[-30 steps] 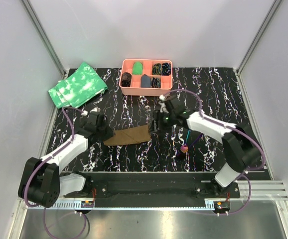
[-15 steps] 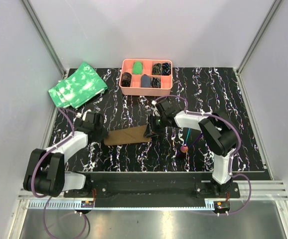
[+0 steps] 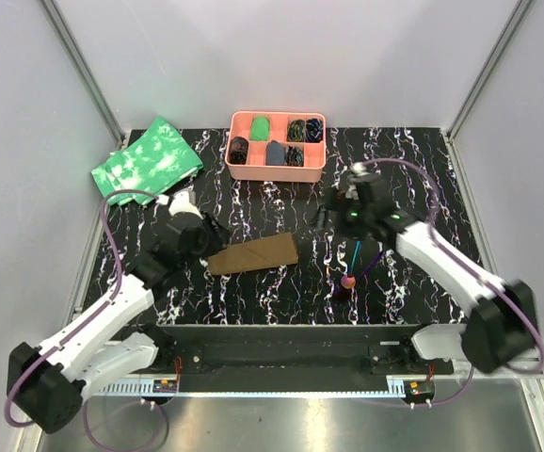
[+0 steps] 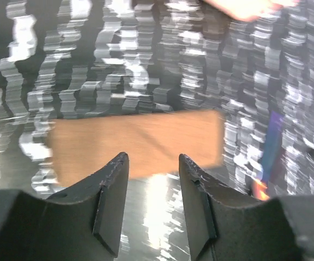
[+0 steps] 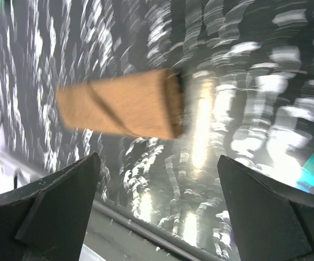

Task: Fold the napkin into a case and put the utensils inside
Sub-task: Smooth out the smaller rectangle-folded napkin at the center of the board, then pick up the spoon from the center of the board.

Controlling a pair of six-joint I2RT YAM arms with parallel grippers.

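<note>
We see a plain brown case point(image 3: 253, 255), unpatterned, against a black table point(image 3: 423, 160) veined with white marbling. The tray point(image 3: 275, 172) is salmon pink, its contents point(image 3: 259, 126) green, slate blue and black. The cloths point(image 3: 147, 160) are green, mottled white. The utensils point(image 3: 357, 252) show teal and purple stems, one with a pink-red end. The arms point(image 3: 441, 259) are white with black joints.

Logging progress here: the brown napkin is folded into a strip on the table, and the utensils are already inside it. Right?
Not quite: the utensils lie on the table to the right of the folded napkin, apart from it, not inside. The top external view shows this.
</note>
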